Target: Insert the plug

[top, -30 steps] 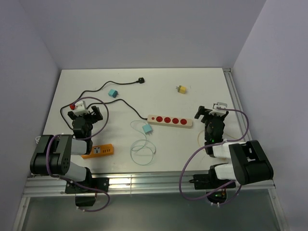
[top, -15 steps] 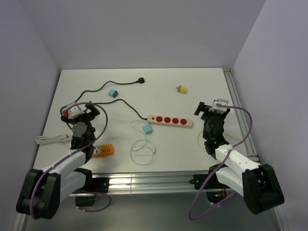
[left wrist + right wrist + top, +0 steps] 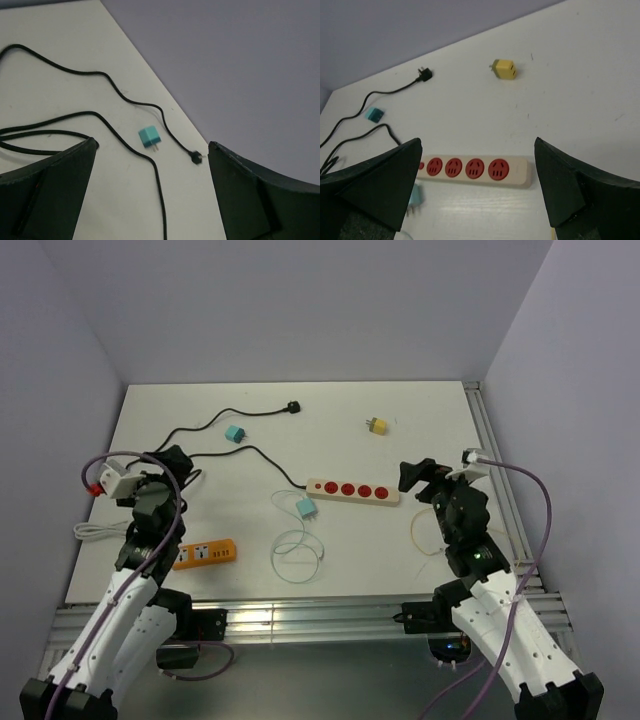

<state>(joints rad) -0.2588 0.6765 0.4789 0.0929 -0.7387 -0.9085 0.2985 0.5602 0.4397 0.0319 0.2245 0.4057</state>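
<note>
A beige power strip [image 3: 352, 491] with red sockets lies mid-table, also seen in the right wrist view [image 3: 475, 169]. Its black cable ends in a black plug [image 3: 293, 408] at the back. A light blue plug [image 3: 305, 509] on a white cable lies just left of the strip. A teal adapter [image 3: 235, 433] and a yellow adapter [image 3: 377, 425] lie farther back. My left gripper [image 3: 178, 468] hovers open at the left, its view facing the teal adapter [image 3: 148, 136]. My right gripper [image 3: 432, 478] hovers open just right of the strip, with nothing between its fingers [image 3: 385, 180].
An orange socket block [image 3: 205, 555] lies near the left arm. A coiled white cable [image 3: 100, 530] sits at the left edge. The white cable loops [image 3: 298, 548] in front of the strip. Walls close the back and both sides.
Both arms have unfolded and risen from their tucked pose. The left wrist has swung left and the right wrist slightly right. Both grippers stay open; nothing on the table has moved.
</note>
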